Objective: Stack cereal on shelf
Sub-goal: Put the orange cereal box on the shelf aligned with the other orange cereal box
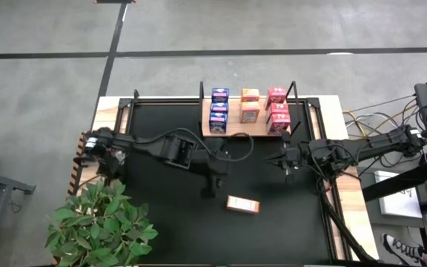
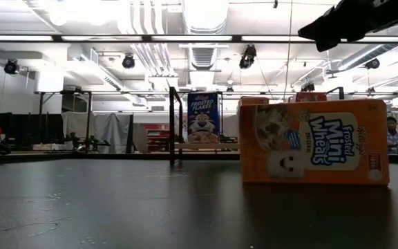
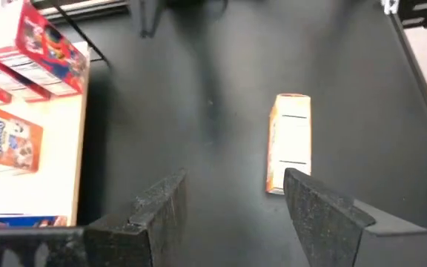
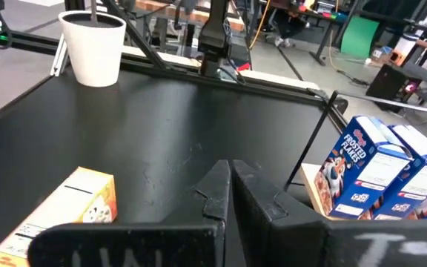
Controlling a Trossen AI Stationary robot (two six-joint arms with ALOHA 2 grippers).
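The shelf (image 1: 232,127), a light wood board with black posts, stands at the table's far middle. On it rest a row of blue cereal boxes (image 1: 219,110), two orange ones (image 1: 250,105) and a row of red ones (image 1: 277,110). One more orange cereal box (image 1: 242,205) lies on its side on the black mat, nearer the front; the low view shows it close up (image 2: 314,142). My left gripper (image 1: 212,189) hangs open above the mat, left of that box (image 3: 289,141), with nothing between its fingers (image 3: 233,178). My right gripper (image 1: 286,165) is shut, held over the mat's right part (image 4: 228,174).
A leafy green plant (image 1: 98,226) in a white pot (image 4: 93,44) stands at the table's near left corner. Cables and equipment (image 1: 421,133) lie beyond the right edge. The black mat (image 1: 161,215) is bare around the lying box.
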